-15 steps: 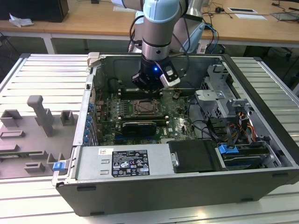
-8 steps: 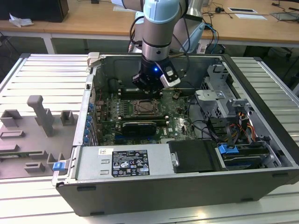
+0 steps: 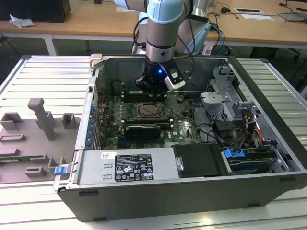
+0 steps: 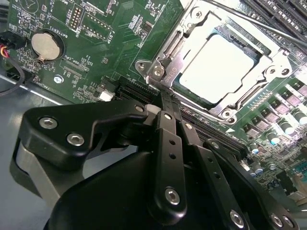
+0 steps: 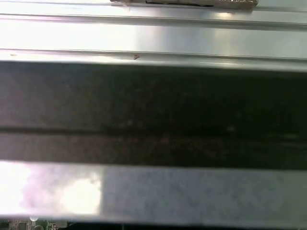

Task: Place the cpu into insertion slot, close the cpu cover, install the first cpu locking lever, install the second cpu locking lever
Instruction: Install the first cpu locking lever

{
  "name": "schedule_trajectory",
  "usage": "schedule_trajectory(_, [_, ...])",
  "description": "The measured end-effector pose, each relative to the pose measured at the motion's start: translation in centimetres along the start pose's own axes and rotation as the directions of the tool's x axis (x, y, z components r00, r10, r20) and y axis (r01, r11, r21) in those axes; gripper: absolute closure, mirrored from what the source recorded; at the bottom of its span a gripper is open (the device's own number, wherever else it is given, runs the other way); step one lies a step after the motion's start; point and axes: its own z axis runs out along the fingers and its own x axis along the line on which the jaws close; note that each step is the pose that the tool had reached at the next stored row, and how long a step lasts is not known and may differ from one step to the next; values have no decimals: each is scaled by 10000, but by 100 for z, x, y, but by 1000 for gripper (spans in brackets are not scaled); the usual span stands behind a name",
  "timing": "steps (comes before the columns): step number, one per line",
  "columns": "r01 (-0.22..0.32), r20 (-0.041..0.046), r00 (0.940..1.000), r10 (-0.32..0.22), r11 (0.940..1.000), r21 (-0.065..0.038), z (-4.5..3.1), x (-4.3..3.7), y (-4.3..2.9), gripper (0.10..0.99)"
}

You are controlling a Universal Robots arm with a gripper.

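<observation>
Exterior view: open case [image 3: 192,191], green board [image 3: 110,120] inside, arm [image 3: 163,33] reaching straight down. Second wrist view: gripper [image 4: 165,108], fingers together on nothing, beside the cover [image 4: 268,57] shut over the cpu [image 4: 218,69] in its slot.

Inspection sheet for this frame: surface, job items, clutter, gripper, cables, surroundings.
Surface: ribbed metal bench carrying an open PC case.
Job's things: cpu sits in the insertion slot; cpu cover lies closed around it.
Clutter: grey fixture blocks at the exterior view's left.
Gripper: gripper shut, tips beside the cover's corner, above the board.
Cables: bundle in the case at the exterior view's right.
Surroundings: wooden desks behind.
</observation>
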Motion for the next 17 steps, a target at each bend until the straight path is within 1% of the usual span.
schedule_trajectory(9, [-2, 0, 10000, 2, 10000, 1, 22, 0, -2, 980])
schedule_trajectory(11, [-1, 2, 10000, 1, 10000, -2, 12, 0, -1, 980])
schedule_trajectory(12, [0, 1, 10000, 0, 10000, -1, -56, 0, 6, 980])
schedule_trajectory(17, [1, 0, 10000, -1, 10000, 0, -62, -2, -6, 980])
